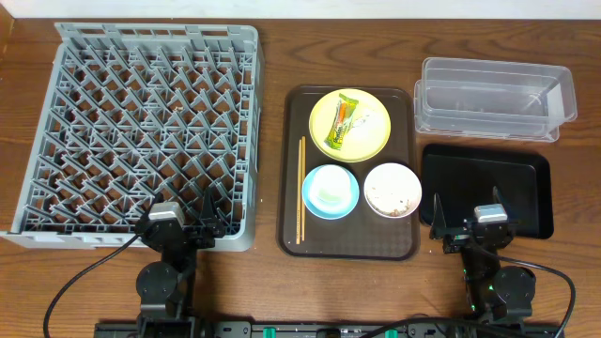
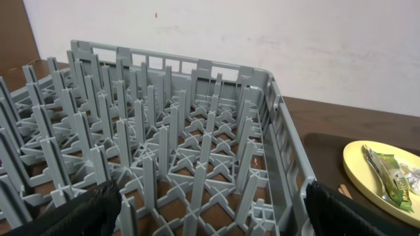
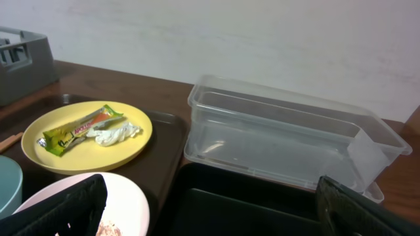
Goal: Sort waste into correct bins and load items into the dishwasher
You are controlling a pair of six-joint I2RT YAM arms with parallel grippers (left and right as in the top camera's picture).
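Note:
The pale yellow plate (image 1: 349, 125) sits at the back of the brown tray and holds the green-yellow-orange wrapper (image 1: 342, 123) and a white crumpled scrap (image 3: 113, 133). The light blue bowl (image 1: 330, 192) and the white bowl (image 1: 392, 190), with food crumbs (image 1: 402, 208) in it, sit in front. The chopsticks (image 1: 301, 191) lie along the tray's left side. The grey dish rack (image 1: 141, 131) is at the left. The clear tub (image 1: 495, 98) is at the back right, the black tray (image 1: 486, 191) in front of it. My left gripper (image 1: 182, 223) is open at the rack's near edge. My right gripper (image 1: 468, 222) is open over the black tray's near edge.
The brown serving tray (image 1: 293, 239) lies in the middle between the rack and the bins. Both arm bases stand at the table's front edge. A pale wall rises behind the table.

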